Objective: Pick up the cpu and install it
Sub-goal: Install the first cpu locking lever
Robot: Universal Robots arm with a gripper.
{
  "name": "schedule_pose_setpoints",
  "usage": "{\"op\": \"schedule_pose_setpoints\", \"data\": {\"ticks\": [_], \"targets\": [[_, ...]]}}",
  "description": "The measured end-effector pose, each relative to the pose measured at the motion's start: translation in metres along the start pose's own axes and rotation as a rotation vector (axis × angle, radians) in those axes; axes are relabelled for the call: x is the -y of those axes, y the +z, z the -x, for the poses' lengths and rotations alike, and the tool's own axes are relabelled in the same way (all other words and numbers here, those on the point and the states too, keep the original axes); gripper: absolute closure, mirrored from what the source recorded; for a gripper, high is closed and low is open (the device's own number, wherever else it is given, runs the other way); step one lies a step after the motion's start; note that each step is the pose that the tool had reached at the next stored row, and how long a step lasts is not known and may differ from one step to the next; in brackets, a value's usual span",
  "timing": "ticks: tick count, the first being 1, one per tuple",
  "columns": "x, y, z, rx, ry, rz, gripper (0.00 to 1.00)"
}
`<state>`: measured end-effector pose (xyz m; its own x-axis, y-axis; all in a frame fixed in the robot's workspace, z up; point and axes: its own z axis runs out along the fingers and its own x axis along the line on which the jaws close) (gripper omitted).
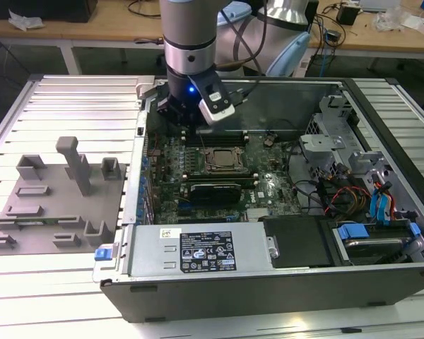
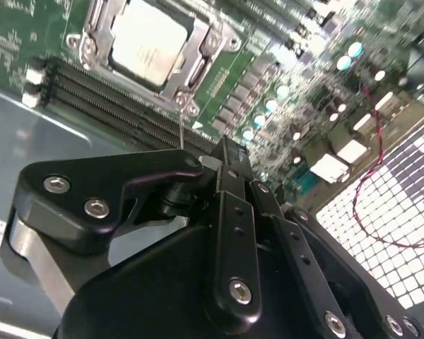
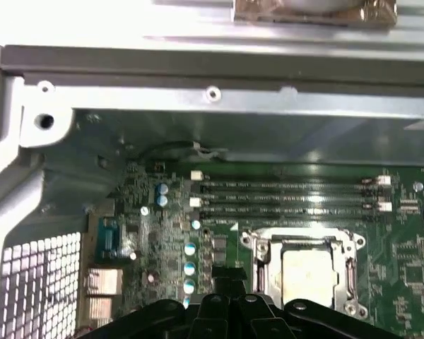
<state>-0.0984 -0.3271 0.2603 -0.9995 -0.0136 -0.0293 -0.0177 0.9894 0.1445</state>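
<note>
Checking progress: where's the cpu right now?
In the exterior view the cpu lies inside the socket frame on the motherboard, next to the memory slots.

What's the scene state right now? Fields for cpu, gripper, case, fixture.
cpu: silver top up, lying inside the socket frame on the motherboard
gripper: shut, holding nothing, above the motherboard, apart from the cpu
case: open, on the slatted table
fixture: grey blocks, at the exterior view's left of the case
</note>
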Motion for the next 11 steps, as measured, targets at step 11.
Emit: {"op": "schedule_pose_setpoints", "data": {"ticks": [11], "targets": [[0.0008,0.0054,0.0029,0.0026,0.004,0.1489,0.89]]}}
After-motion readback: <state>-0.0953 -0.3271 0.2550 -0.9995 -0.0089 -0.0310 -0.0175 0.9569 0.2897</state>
